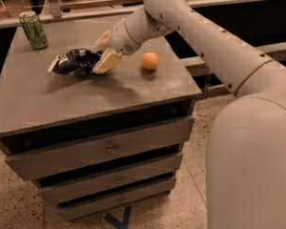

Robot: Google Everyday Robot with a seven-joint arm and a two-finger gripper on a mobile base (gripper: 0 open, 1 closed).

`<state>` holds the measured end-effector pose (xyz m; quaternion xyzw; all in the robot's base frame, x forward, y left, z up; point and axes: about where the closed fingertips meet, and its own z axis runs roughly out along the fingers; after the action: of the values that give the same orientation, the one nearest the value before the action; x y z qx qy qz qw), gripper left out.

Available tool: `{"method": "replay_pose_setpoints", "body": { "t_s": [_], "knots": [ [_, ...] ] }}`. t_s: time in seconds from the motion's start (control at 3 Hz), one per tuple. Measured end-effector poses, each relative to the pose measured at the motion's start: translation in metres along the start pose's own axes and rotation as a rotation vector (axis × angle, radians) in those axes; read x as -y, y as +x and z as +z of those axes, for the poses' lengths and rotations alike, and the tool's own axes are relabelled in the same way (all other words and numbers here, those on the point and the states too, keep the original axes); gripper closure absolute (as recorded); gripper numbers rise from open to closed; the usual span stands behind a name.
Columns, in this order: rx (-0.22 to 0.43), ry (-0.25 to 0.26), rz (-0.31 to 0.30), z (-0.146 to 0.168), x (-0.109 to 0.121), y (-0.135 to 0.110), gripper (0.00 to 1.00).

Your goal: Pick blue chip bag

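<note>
Camera view shows a grey cabinet top (pixel 52 104) over a stack of grey drawers (pixel 105 149), with the robot's white arm (pixel 205 37) reaching in from the right and far side. The cream two-finger gripper (pixel 99 51) sits low over the middle of the top, at the right end of the blue chip bag (pixel 75 62), a crumpled dark navy foil packet with white patches and silvery edges. Its fingers are spread apart: the nearer finger (pixel 106 61) lies beside or against the bag's right edge, the farther one (pixel 102 39) shows behind it; whether either actually touches the foil cannot be told. The bag lies flat on the cabinet top, left of centre. A round orange ball (pixel 149 61) rests to the right of the gripper, apart from it. A green drink can (pixel 34 30) stands upright at the far left corner, well apart from the bag.
</note>
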<state>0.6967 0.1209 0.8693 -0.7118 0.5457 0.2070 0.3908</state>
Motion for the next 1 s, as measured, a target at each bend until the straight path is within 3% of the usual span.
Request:
{"method": "replay_pose_setpoints", "body": {
  "t_s": [0.67,1.0],
  "knots": [
    [0.002,-0.014,-0.031,0.000,0.006,-0.014,0.88],
    [0.056,0.020,-0.006,-0.012,0.015,-0.032,1.00]
  ]
}}
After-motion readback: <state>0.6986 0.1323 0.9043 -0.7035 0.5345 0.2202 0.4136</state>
